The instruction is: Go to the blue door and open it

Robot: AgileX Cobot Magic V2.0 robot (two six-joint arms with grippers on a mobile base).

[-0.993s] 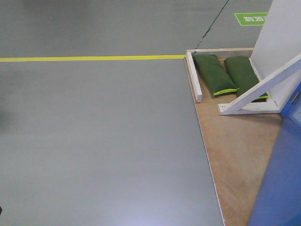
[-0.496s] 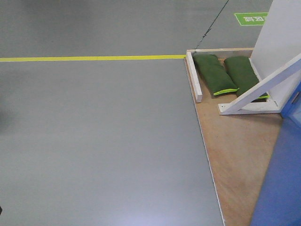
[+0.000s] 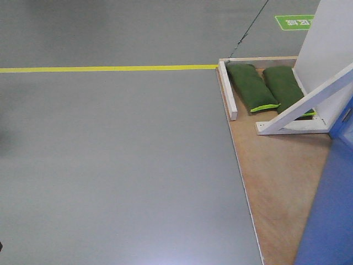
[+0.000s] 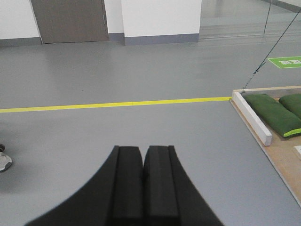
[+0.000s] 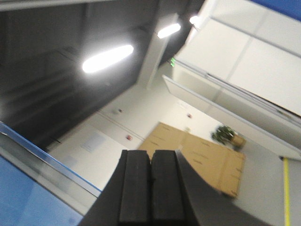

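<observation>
Front view: blue door (image 3: 331, 215) at the frame's right edge, along the right side of the plywood platform (image 3: 276, 171); handle not visible. Left wrist: left claw (image 4: 143, 157) pressed together, empty, over grey floor (image 4: 94, 136). Right wrist: right claw (image 5: 151, 162) also pressed together, aimed upward (blue at bottom-left is probably the door). Suggest turning the base right until the handle shows, then spreading the right claw before reaching.

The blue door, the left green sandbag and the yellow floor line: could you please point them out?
blue door (image 3: 333, 215), front-facing view, on its flat panel.
left green sandbag (image 3: 251, 87), front-facing view, middle of its top.
yellow floor line (image 3: 110, 68), front-facing view, partway along it.
</observation>
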